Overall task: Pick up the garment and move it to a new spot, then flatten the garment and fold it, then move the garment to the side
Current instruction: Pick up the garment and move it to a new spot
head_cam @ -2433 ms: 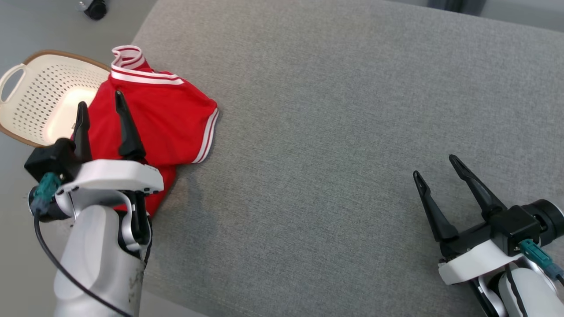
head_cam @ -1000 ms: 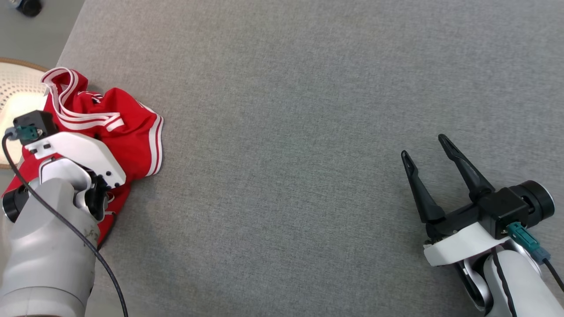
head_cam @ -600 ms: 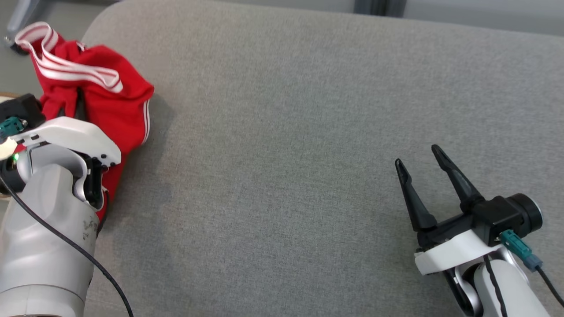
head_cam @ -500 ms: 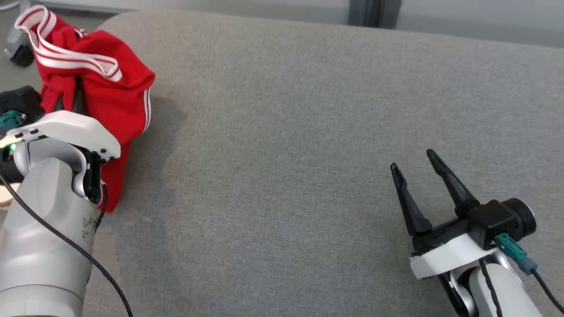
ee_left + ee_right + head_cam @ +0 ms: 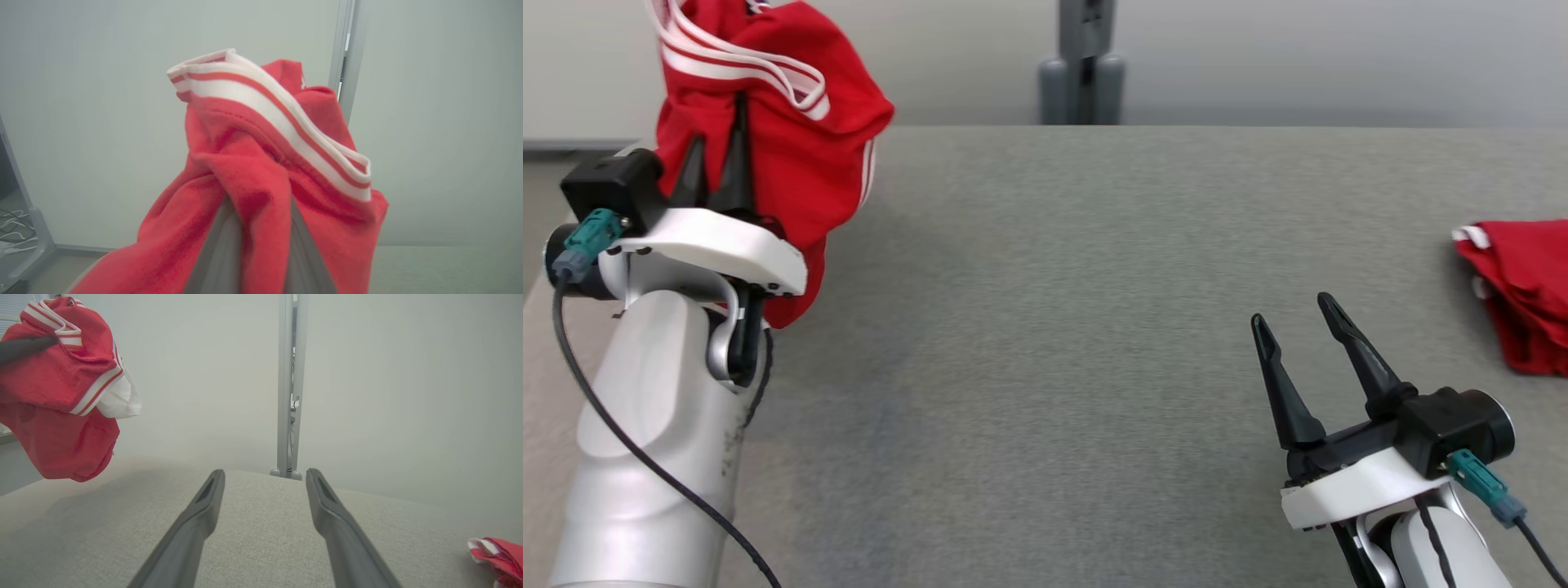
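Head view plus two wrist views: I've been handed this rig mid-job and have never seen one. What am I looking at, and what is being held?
This is a two-armed robot. The head view looks down from its head at a grey padded surface, and the robot's left arm is on that picture's left. Each wrist view looks along that arm's own two dark fingers. The left gripper is shut on a red garment with white stripes, held up clear of the surface. The left wrist view shows the cloth pinched between the fingers. The right gripper is open and holds nothing. A second red garment lies on the surface at the far right.
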Tool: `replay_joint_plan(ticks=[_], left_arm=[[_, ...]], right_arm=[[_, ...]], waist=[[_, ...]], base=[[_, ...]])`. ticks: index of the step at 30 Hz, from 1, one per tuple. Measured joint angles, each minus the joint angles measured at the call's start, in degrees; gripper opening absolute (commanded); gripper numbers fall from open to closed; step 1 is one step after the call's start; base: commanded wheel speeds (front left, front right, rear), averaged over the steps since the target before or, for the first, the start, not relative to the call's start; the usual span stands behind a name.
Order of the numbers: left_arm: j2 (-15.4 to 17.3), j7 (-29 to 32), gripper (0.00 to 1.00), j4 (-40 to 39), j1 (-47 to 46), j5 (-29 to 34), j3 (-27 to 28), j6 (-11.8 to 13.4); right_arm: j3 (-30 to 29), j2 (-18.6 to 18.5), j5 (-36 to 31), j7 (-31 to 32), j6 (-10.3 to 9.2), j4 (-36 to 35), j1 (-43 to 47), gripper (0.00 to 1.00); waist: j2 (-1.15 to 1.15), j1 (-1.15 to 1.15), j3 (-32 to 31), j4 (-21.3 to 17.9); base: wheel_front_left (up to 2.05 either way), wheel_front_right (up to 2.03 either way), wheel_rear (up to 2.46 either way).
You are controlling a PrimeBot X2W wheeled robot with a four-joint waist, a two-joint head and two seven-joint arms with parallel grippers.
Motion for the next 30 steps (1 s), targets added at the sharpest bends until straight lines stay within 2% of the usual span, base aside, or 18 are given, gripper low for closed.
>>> replay_joint_plan(ticks=[6, 7, 10, 20, 24, 30], left_arm=[[-1.21, 2.93, 0.0, -4.28, 2.35, 0.52, -2.68, -0.07], [-1.27, 3.76, 0.0, -5.37, 2.72, 0.79, -3.8, -0.49], [-1.88, 5.01, 0.0, -6.75, 3.42, 1.53, -5.8, -1.0], [-3.07, 8.71, 0.0, -8.94, 5.84, 5.22, -13.57, -1.93], [-2.97, 10.44, 0.0, -7.8, 7.46, 7.6, -17.38, -2.0], [-3.27, 10.49, 0.0, -2.83, 8.54, 8.22, -19.46, -2.03]], right_arm=[[-0.62, 0.45, 0.1, -0.01, 0.0, -0.96, 0.37, 1.0], [-0.44, 0.55, 0.11, -0.01, 0.0, -0.96, 0.41, 1.0], [-0.67, 0.7, 0.19, -0.01, 0.0, -1.16, 0.42, 1.0], [-1.12, 0.93, 0.7, -0.01, 0.0, -2.0, 0.79, 1.0], [-0.68, 0.99, 1.87, -0.01, 0.0, -2.6, 0.76, 1.0], [0.32, 1.0, 2.61, -0.01, 0.0, -3.04, 0.4, 1.0]], waist=[[0.0, 0.0, -1.17, -6.08], [0.0, 0.0, -1.35, -8.19], [0.0, 0.0, -1.47, -11.26], [0.0, 0.0, -0.72, -19.71], [0.0, 0.0, 0.49, -21.93], [0.0, 0.0, 2.51, -23.81]], base=[[0.0, 0.0, 0.0], [0.0, 0.0, 0.0], [0.0, 0.0, 0.0], [0.0, 0.0, 0.0], [0.0, 0.0, 0.0], [0.0, 0.0, 0.0]])
